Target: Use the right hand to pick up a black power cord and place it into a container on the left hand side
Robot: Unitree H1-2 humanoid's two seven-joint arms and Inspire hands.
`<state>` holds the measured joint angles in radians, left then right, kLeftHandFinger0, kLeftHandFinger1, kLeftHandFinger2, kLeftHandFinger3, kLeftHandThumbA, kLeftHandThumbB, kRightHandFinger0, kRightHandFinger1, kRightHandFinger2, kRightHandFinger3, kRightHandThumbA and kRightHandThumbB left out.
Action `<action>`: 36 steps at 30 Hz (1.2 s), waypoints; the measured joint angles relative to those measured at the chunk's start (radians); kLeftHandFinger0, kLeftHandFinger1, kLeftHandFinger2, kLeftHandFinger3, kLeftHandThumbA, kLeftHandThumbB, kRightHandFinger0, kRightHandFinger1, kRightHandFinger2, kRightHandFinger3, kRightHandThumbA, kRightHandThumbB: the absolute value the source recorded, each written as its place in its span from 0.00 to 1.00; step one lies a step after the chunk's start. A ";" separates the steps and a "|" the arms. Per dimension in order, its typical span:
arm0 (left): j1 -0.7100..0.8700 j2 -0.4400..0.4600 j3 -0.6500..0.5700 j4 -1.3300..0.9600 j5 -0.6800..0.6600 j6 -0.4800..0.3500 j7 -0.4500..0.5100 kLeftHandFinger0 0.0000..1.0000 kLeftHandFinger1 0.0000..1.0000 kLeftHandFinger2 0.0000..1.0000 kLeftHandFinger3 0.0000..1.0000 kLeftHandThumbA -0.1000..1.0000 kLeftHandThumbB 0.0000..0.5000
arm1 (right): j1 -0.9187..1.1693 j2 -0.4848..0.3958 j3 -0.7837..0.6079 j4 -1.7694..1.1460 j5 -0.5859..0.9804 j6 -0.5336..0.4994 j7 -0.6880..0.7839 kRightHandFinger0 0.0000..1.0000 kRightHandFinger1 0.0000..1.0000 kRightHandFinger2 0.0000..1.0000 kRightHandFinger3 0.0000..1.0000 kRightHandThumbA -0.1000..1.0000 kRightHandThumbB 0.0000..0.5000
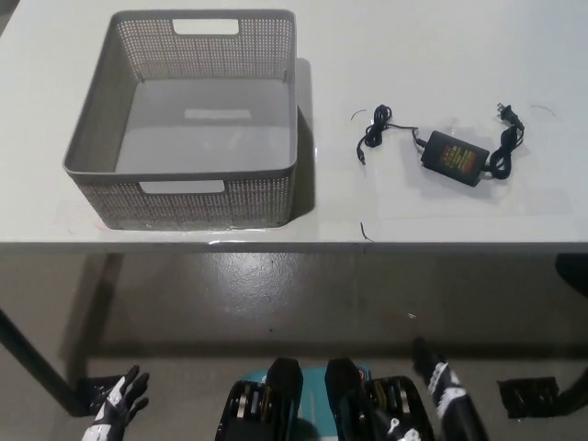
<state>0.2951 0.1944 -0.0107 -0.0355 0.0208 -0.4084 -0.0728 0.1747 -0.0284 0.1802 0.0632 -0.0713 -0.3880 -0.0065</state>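
The black power cord [452, 152] lies on the white table [441, 55], right of middle, well apart from the grey basket [184, 197] at upper left. Its box looks hard and a bit heavy (best spot to grab); the wires look floppy. The right hand [441, 386] and left hand [119, 404] hang low at the bottom, holding nothing, fingers apart.

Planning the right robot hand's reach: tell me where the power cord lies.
In the head view, the power cord lies on the table's right half, to the right of the grey basket and apart from it, near the front edge.
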 measured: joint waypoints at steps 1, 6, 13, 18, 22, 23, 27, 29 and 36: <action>-0.002 0.006 -0.003 -0.009 0.000 -0.003 -0.004 1.00 1.00 1.00 1.00 1.00 0.56 | 0.001 -0.007 -0.003 -0.023 -0.013 -0.001 -0.011 1.00 1.00 1.00 1.00 0.87 0.54; -0.012 0.018 -0.020 -0.036 0.000 -0.008 -0.022 1.00 1.00 1.00 1.00 1.00 0.55 | -0.001 -0.051 -0.032 -0.096 -0.045 -0.012 -0.043 1.00 1.00 1.00 1.00 0.89 0.60; -0.025 0.035 -0.024 -0.058 -0.005 -0.006 -0.038 1.00 1.00 1.00 1.00 1.00 0.58 | -0.076 -0.102 -0.135 -0.173 -0.083 -0.020 -0.065 1.00 1.00 1.00 1.00 0.90 0.72; -0.036 0.038 -0.024 -0.059 -0.006 -0.006 -0.043 1.00 1.00 1.00 1.00 1.00 0.58 | -0.185 -0.152 -0.191 -0.197 -0.098 -0.008 -0.061 1.00 1.00 1.00 1.00 0.84 0.65; -0.043 0.040 -0.024 -0.059 -0.007 -0.002 -0.050 1.00 1.00 1.00 1.00 1.00 0.56 | -0.327 -0.228 -0.229 -0.188 -0.118 0.042 -0.053 1.00 1.00 1.00 1.00 0.87 0.66; -0.042 0.041 -0.024 -0.059 -0.007 -0.002 -0.052 1.00 1.00 1.00 1.00 1.00 0.56 | -0.356 -0.241 -0.231 -0.180 -0.124 0.055 -0.051 1.00 1.00 1.00 1.00 0.89 0.70; -0.043 0.042 -0.024 -0.059 -0.007 -0.001 -0.054 1.00 1.00 1.00 1.00 1.00 0.56 | -0.486 -0.294 -0.230 -0.111 -0.159 0.115 -0.034 1.00 1.00 1.00 1.00 0.96 0.81; -0.043 0.042 -0.024 -0.059 -0.008 0.000 -0.055 1.00 1.00 1.00 1.00 1.00 0.56 | -0.558 -0.317 -0.223 -0.051 -0.177 0.140 -0.026 1.00 1.00 1.00 1.00 0.96 0.83; -0.043 0.043 -0.024 -0.059 -0.010 0.002 -0.058 1.00 1.00 1.00 1.00 1.00 0.57 | -0.834 -0.394 -0.137 0.257 -0.255 0.213 0.002 1.00 1.00 1.00 1.00 0.95 1.00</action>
<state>0.2525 0.2369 -0.0344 -0.0943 0.0107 -0.4063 -0.1310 -0.6589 -0.4229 0.0431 0.3204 -0.3268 -0.1751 -0.0044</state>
